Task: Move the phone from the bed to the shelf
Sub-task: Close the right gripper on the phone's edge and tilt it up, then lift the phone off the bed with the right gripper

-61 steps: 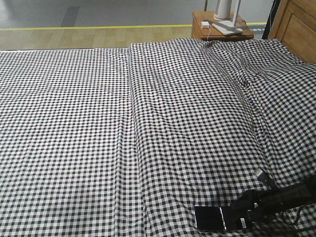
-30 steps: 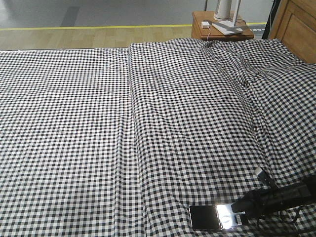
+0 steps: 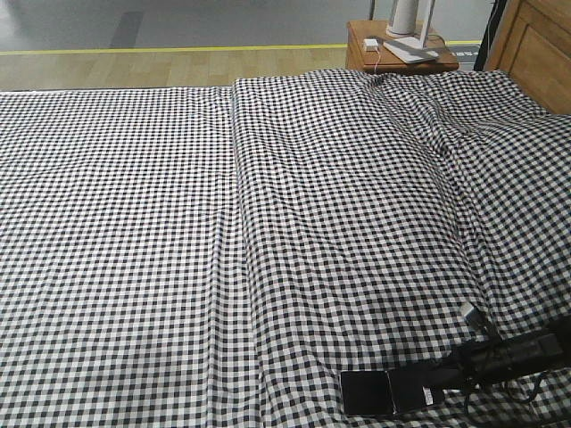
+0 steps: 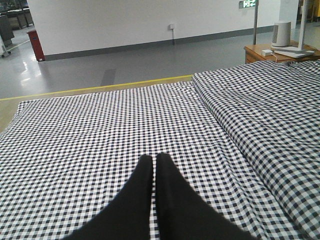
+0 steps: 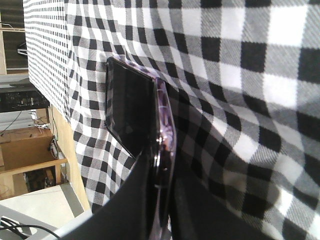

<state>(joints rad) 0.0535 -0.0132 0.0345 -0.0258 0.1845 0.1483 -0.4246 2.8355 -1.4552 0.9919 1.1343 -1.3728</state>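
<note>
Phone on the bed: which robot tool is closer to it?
Right. The right tool clamps one end of the phone; the left tool is shut over the bed, no phone in its view.

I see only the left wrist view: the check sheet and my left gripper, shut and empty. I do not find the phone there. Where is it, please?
Observer: The front view shows the phone on the bed, at the near edge on your right side, with the right gripper at it.
Operator: Does that gripper already hold it?
Observer: Yes. In the right wrist view its fingers are shut on the phone, one on each face.
Operator: Is the sheet flat there?
Observer: No. The right wrist view shows the sheet bunched in folds beside the phone.
</note>
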